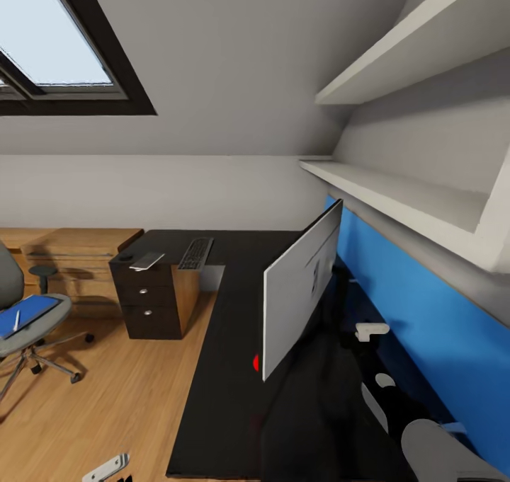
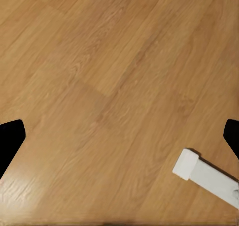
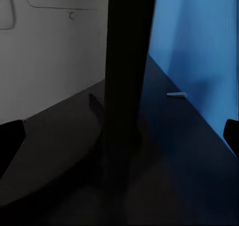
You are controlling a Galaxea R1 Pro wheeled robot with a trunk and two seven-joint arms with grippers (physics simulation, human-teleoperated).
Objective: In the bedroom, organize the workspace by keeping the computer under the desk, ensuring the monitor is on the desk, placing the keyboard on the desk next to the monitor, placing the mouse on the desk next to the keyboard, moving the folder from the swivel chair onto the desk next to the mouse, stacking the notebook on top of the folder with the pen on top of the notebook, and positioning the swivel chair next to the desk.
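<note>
1. Careful, your right arm is behind the monitor on the tabletop; a bump could tip it.
2. Both sets of fingers look spread wide, holding nothing.
3. Your folder waits on the chair, pen on top; it could roll off.

One monitor, one keyboard, one swivel chair, one folder, one desk.

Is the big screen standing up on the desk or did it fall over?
Standing up. The monitor is upright on the black desk, its grey back facing the blue wall panel, screen turned toward the room.
</note>
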